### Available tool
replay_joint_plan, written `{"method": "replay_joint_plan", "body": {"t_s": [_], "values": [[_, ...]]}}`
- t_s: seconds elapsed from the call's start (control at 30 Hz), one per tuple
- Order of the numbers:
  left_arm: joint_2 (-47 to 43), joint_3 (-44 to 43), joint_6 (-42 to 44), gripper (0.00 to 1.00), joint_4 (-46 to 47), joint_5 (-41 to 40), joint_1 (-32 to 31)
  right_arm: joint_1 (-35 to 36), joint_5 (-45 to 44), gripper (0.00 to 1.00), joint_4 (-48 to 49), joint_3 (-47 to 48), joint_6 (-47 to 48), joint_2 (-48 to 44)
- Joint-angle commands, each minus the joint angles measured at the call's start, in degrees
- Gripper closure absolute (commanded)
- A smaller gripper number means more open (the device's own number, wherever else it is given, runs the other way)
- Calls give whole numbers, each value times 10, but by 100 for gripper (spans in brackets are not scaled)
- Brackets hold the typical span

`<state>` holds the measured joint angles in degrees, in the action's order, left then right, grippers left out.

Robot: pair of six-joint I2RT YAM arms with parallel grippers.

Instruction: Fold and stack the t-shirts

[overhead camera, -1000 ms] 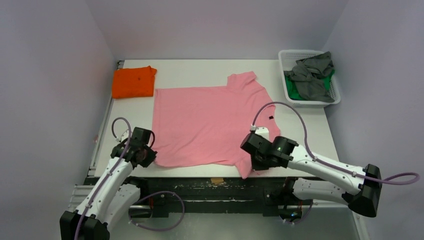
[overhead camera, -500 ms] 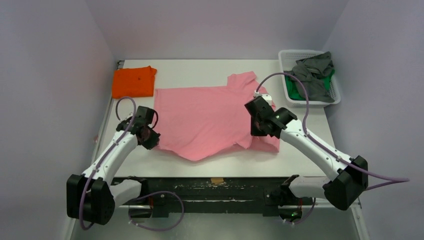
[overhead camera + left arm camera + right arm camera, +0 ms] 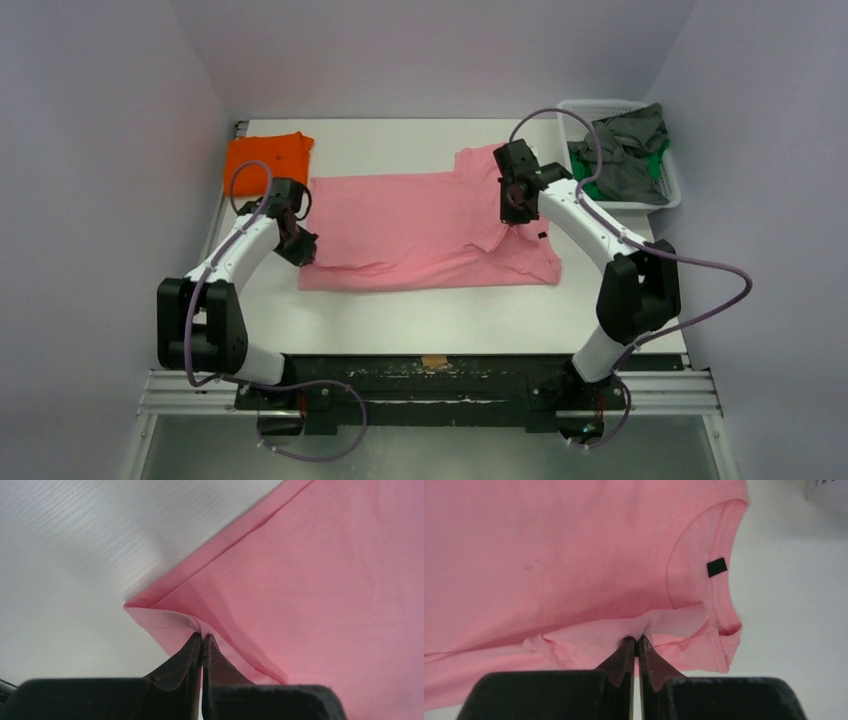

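Two tight pinches: we see the left gripper [image 3: 303, 250] and right gripper [image 3: 512, 212] clamping the pink shirt [image 3: 420, 225], its near edge, a second ago at the front of the table [image 3: 420, 320], now folded back.

Plain lilac-grey walls [image 3: 120, 100] enclose a white table [image 3: 400, 135] on three sides, evenly lit.

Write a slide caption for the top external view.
Fold: left pincer and right pincer shut on the pink t-shirt, near side folded over; folded orange t-shirt far left, basket far right.
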<state>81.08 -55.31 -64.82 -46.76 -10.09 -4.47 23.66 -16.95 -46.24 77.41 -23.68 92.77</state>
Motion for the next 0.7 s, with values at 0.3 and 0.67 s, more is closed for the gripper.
{"method": "replay_joint_plan", "body": {"t_s": [0.3,0.67], "values": [[83,-107,11,48,2,-21,16,-62,9,70,-20,289,56,251],[-79,-24,64,0,45,45,15,-61,110,2,149,-5,39,36]]}}
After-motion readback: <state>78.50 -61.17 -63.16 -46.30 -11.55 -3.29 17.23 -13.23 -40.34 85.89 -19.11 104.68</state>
